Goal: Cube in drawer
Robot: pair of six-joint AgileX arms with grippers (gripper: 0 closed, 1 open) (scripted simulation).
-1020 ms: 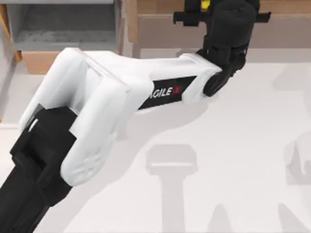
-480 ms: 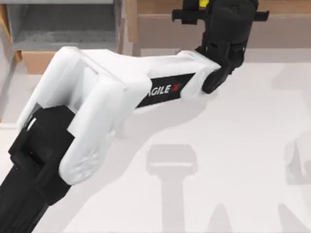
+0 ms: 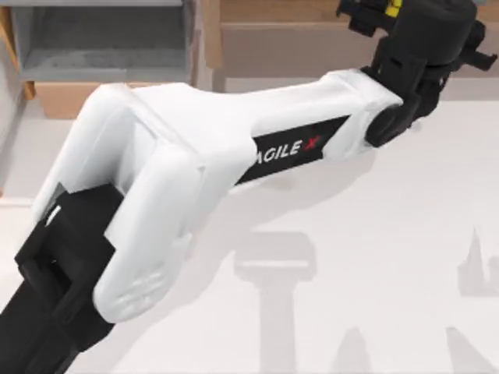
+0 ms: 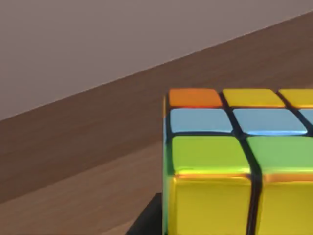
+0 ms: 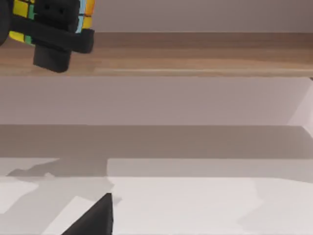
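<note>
The cube (image 4: 234,161), tiled yellow, green, blue and orange with dark grid lines, is held just above the long brown shelf (image 3: 296,12) at the table's far right. My left gripper (image 3: 388,11) is shut on it, with a sliver of yellow cube (image 3: 395,6) showing between the black fingers. In the right wrist view the same gripper (image 5: 54,29) carries the cube (image 5: 20,9) in front of the shelf. The drawer (image 3: 101,47) stands pulled out at the far left, its grey floor bare and its tan front panel (image 3: 66,99) facing the table. A dark part of my right gripper (image 5: 95,218) hangs low over the table.
My left arm's white forearm (image 3: 234,148) stretches diagonally across the table from the near left to the far right. The shelf's front wall (image 3: 296,51) drops to the white tabletop (image 3: 374,257), where shadows lie.
My left arm has swung to the right along the shelf, carrying the cube from the shelf's middle toward the far right corner.
</note>
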